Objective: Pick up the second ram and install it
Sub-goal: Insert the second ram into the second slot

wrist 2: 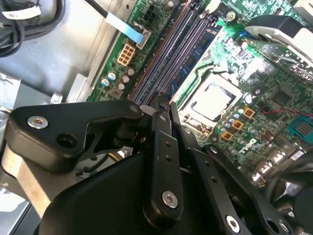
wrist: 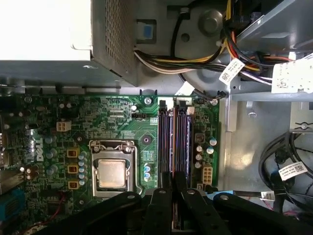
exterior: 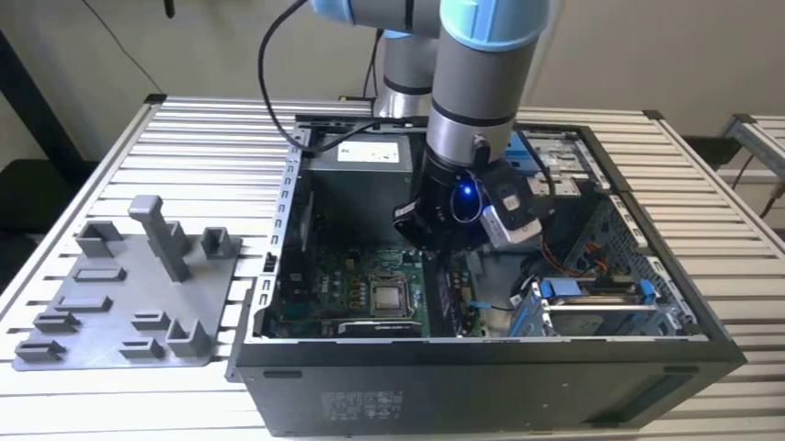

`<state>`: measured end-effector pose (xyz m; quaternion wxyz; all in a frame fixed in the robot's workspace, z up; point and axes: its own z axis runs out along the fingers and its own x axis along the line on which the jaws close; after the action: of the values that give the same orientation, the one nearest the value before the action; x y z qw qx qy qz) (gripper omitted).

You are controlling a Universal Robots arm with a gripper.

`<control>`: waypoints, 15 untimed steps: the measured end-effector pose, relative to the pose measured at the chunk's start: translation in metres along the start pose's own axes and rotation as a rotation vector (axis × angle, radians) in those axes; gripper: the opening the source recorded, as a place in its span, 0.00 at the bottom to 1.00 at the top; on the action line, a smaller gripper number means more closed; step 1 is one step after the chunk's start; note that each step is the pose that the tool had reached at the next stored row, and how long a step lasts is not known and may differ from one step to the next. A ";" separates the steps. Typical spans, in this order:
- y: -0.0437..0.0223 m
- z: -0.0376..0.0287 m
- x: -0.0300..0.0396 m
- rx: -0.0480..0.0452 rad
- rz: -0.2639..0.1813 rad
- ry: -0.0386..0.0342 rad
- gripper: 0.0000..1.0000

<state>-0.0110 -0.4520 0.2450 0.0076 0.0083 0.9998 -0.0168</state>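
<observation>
My gripper (exterior: pixel 439 246) is down inside the open computer case (exterior: pixel 491 354), over the motherboard (wrist: pixel 58 112). In both wrist views its black fingers stand close together at the near end of the memory slots (wrist 2: pixel 166 49). In the first wrist view a thin dark strip, the second ram (wrist: pixel 172 147), runs on edge away from the gripper (wrist: pixel 173 182), in line with the slots. The fingers look shut on its near end, and the gripper body hides that end. In the second wrist view the gripper (wrist 2: pixel 161 105) tips touch the slot row.
The processor socket (wrist: pixel 111 171) lies right beside the slots. The power supply (wrist: pixel 44 29) and a cable bundle (wrist: pixel 195 58) sit beyond them, and a drive cage (exterior: pixel 589 303) fills the case's right side. A grey holder plate (exterior: pixel 123 294) with blocks lies outside the case on the exterior view's left.
</observation>
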 end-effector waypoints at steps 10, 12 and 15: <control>-0.0021 0.0098 0.0023 0.0001 0.000 0.0006 0.14; -0.0034 0.0108 0.0023 0.0000 0.001 0.0005 0.14; -0.0056 0.0117 0.0023 0.0001 0.001 0.0006 0.14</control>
<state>-0.0132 -0.4580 0.2334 0.0073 0.0086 0.9998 -0.0168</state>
